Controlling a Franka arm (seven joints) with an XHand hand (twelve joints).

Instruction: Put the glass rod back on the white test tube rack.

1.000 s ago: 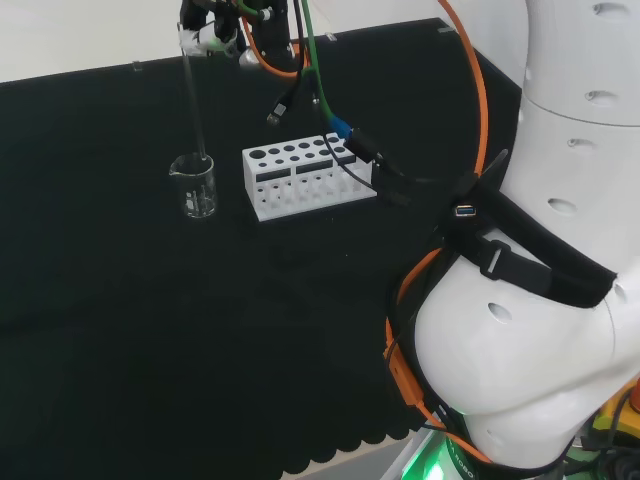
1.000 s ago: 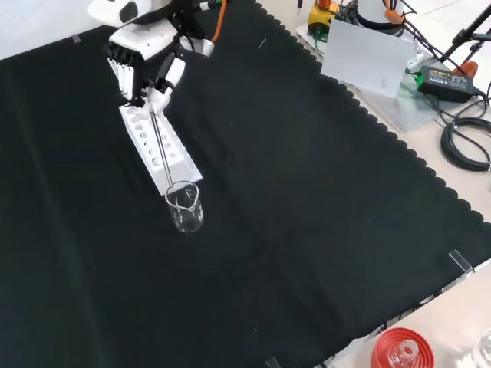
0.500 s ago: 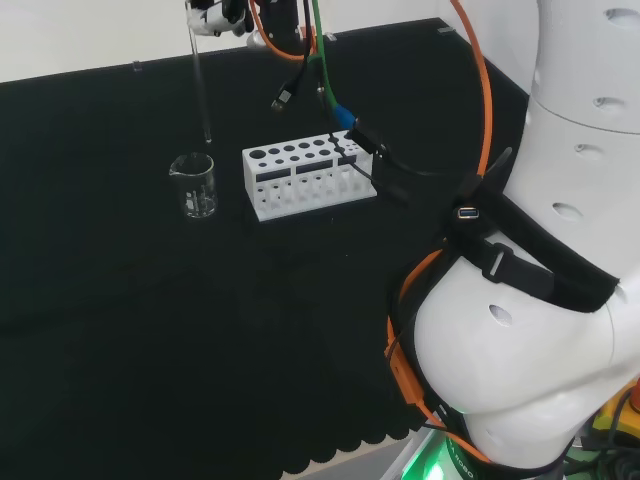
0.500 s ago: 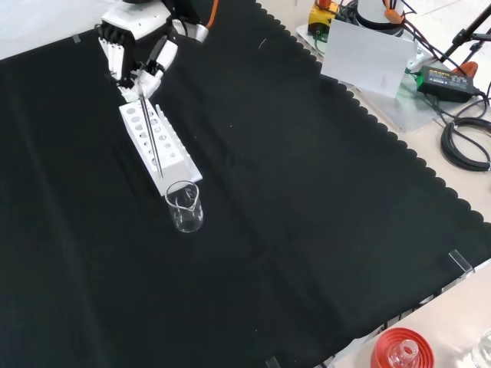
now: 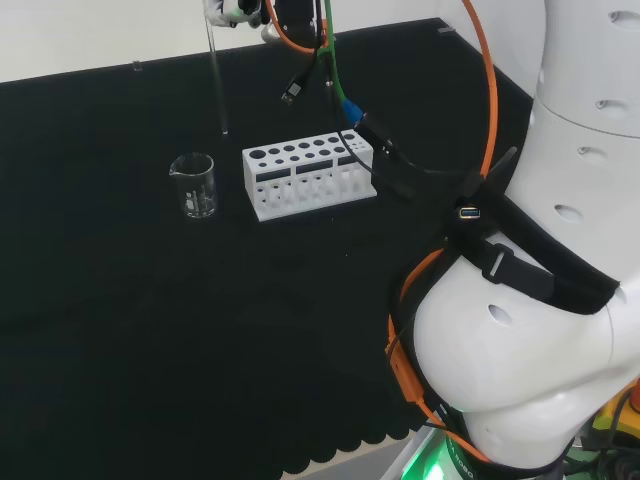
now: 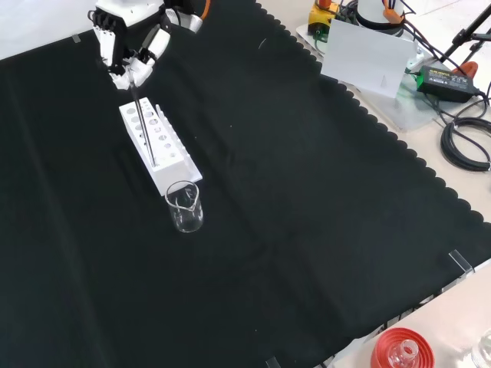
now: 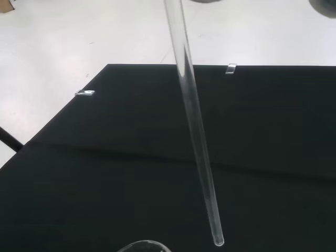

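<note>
Rod now clear of the beaker. The glass rod [image 5: 216,80] hangs near upright from the hand [image 6: 126,55], whose fingers are curled round its upper end, pinching it. In the head view the lower tip sits above the cloth between the beaker [image 5: 194,185] and the white rack [image 5: 306,179], a little above both. In the front view the rod [image 6: 142,123] slants down across the top of the rack [image 6: 159,147], tip over its near half; whether it lines up with any hole cannot be told from here. Wrist view shows the rod [image 7: 194,128] free along its whole length, with the beaker rim [image 7: 140,245] just below and beside the tip, not around it.

Compared with a second ago: the tip then stood inside the beaker mouth. Half a second ago it had lifted just above the rim. Now it has risen further and shifted sideways toward the rack, and the hand has climbed to the top edge of the head view. Beaker and rack have not moved.

Judgement: withdrawal step done, transfer under way. What remains is carrying the rod over the rack and lowering it onto or into it. Rod is thin and clear, so alignment with a hole looks the delicate part; a tilted rod could catch a hole edge
</note>
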